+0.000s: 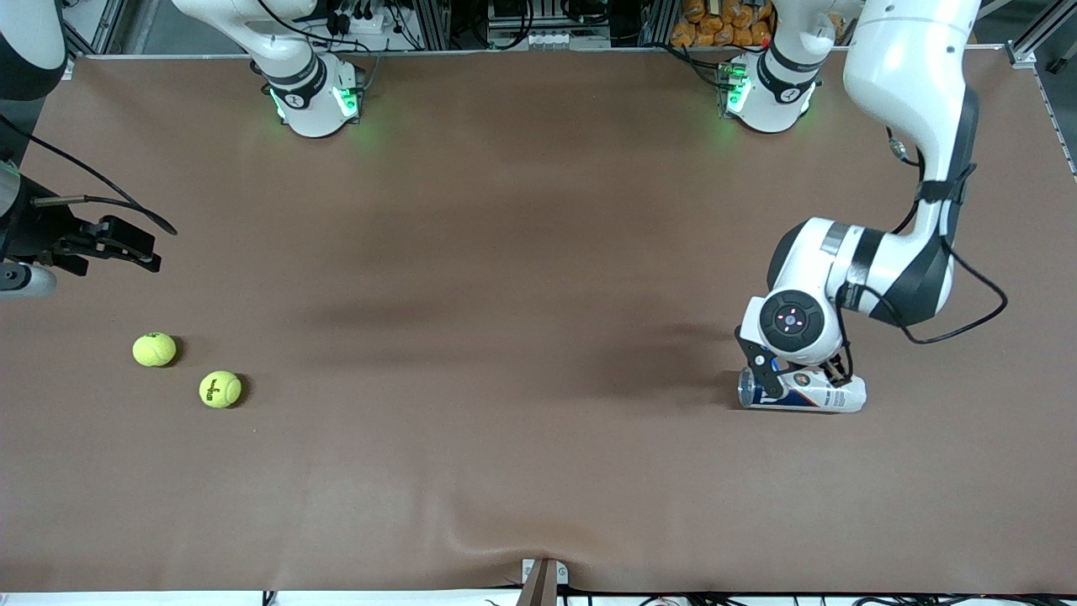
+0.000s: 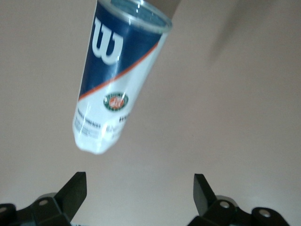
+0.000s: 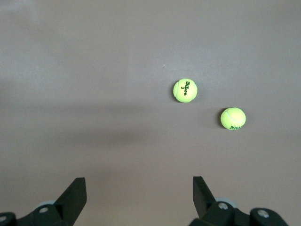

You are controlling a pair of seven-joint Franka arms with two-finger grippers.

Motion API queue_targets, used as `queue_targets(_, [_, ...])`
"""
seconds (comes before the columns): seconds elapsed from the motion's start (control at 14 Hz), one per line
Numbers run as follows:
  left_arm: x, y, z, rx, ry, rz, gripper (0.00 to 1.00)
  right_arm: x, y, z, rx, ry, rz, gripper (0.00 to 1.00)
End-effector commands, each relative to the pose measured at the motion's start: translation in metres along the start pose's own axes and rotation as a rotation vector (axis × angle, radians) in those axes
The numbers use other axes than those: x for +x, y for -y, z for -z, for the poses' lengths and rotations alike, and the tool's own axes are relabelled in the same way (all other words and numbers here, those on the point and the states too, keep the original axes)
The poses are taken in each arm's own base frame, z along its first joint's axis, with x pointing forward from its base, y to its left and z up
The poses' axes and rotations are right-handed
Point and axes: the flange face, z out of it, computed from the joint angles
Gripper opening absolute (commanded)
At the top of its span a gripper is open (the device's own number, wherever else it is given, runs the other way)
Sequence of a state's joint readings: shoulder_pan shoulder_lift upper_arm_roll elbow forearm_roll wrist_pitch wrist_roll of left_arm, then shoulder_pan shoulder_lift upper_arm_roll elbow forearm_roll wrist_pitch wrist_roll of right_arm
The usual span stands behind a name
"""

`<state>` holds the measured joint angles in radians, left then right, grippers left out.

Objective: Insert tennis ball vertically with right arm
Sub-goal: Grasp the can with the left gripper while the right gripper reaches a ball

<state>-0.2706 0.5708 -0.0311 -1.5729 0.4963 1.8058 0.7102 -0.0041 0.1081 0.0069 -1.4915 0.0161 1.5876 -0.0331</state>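
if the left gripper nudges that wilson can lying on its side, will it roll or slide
The can is a smooth cylinder lying flat on the brown table, so a sideways nudge would probably roll it. Its glossy wall looks thin and likely light, so it may skid. The left gripper is open above it, not gripping.

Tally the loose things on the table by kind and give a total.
Tennis balls: 2
Ball can: 1, lying on its side
Total: 3
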Motion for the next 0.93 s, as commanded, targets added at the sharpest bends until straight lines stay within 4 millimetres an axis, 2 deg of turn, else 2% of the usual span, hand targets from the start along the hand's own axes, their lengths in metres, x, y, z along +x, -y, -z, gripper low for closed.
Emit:
queue_targets(0.0, [0.018, 0.006, -0.010, 0.039, -0.018, -0.039, 1.00, -0.004, -0.004, 0.000, 0.000, 0.003, -0.016, 1.00])
queue_targets(0.29, [0.041, 0.008, -0.029, 0.091, -0.049, -0.103, 1.00, 0.003, -0.023, -0.031, -0.002, -0.014, -0.049, 1.00])
queue_targets(0.43, [0.049, 0.009, -0.035, 0.113, -0.073, -0.148, 1.00, 0.009, -0.026, -0.053, -0.004, -0.009, -0.051, 1.00])
queue_targets(0.57, [0.054, 0.011, -0.041, 0.129, -0.094, -0.188, 1.00, 0.016, -0.025, -0.084, -0.005, 0.000, -0.049, 1.00])
queue_targets(0.86, [0.047, 0.025, -0.066, 0.115, -0.126, -0.201, 1.00, 0.023, -0.021, -0.169, -0.019, -0.053, -0.031, 1.00])
